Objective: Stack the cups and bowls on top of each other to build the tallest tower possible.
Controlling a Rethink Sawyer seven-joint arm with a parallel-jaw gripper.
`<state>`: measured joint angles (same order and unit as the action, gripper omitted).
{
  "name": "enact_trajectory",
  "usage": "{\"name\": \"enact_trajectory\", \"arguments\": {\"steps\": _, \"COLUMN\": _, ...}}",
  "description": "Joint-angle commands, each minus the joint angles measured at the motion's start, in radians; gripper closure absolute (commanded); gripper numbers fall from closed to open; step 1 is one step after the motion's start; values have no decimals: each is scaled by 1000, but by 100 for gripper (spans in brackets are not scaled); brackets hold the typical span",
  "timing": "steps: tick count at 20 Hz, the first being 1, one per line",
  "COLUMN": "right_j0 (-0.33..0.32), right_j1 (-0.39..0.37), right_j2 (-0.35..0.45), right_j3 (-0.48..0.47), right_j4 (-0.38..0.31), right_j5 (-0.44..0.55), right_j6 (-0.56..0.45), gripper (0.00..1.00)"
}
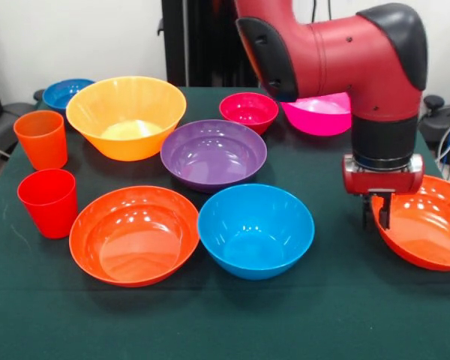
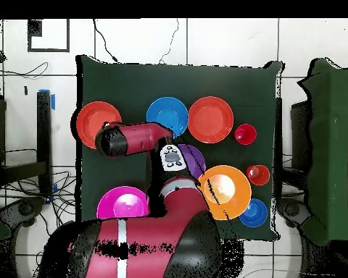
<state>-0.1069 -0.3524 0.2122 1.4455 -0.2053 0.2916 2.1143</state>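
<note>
My gripper (image 1: 379, 212) hangs at the left rim of a wide red-orange bowl (image 1: 427, 229) at the table's right edge; in the overhead view that bowl (image 2: 93, 119) lies partly under the arm. The other red-orange bowl (image 1: 133, 234), the medium blue bowl (image 1: 256, 229), the purple bowl (image 1: 213, 153), the yellow-orange bowl (image 1: 126, 114), the small magenta bowl (image 1: 248, 111), the pink bowl (image 1: 319, 116) and the small blue bowl (image 1: 66, 93) all stand apart, nothing nested. The red cup (image 1: 49, 201) and the orange cup (image 1: 41, 139) stand upright at the left.
The red arm (image 1: 337, 52) reaches over the table's right side and hides part of the pink bowl. In the overhead view the arm (image 2: 144, 137) covers the magenta bowl and part of the purple bowl (image 2: 195, 161). Green cloth (image 1: 232, 315) shows along the front edge.
</note>
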Motion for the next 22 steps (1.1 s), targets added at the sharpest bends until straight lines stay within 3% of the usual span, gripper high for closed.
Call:
{"name": "enact_trajectory", "arguments": {"steps": 1, "right_j0": 34, "right_j1": 96, "right_j2": -23, "right_j3": -39, "right_j4": -50, "right_j5": -30, "right_j6": 45, "gripper": 100}}
{"name": "enact_trajectory", "arguments": {"steps": 8, "right_j0": 61, "right_j1": 57, "right_j2": -52, "right_j3": -53, "right_j4": -20, "right_j5": 15, "right_j6": 65, "gripper": 100}}
{"name": "enact_trajectory", "arguments": {"steps": 12, "right_j0": 62, "right_j1": -3, "right_j2": -61, "right_j3": -28, "right_j4": 1, "right_j5": 65, "right_j6": 71, "gripper": 100}}
{"name": "enact_trajectory", "arguments": {"steps": 17, "right_j0": -14, "right_j1": -118, "right_j2": -10, "right_j3": 33, "right_j4": 17, "right_j5": 161, "right_j6": -5, "gripper": 100}}
{"name": "enact_trajectory", "arguments": {"steps": 22, "right_j0": -115, "right_j1": -177, "right_j2": 75, "right_j3": 81, "right_j4": 23, "right_j5": 212, "right_j6": -86, "gripper": 100}}
